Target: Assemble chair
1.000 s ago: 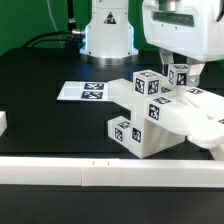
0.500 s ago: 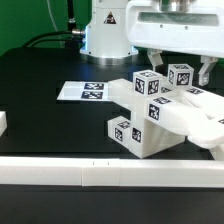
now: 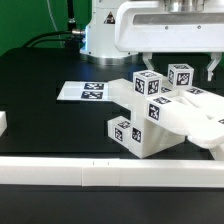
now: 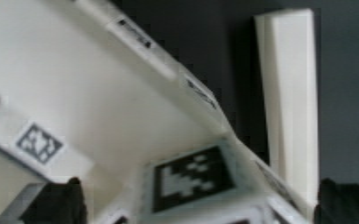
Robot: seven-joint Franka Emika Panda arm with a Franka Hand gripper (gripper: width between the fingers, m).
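While the chair (image 3: 160,115) is sitting half-built on the black surface (image 3: 50,115), several tagged pieces already joined, the hand (image 3: 178,62) is hanging open above it, gripping nothing; more pieces probably are waiting.

A black table (image 3: 40,70) fills the scene, with a green wall (image 3: 25,18) behind it and even, soft light throughout.
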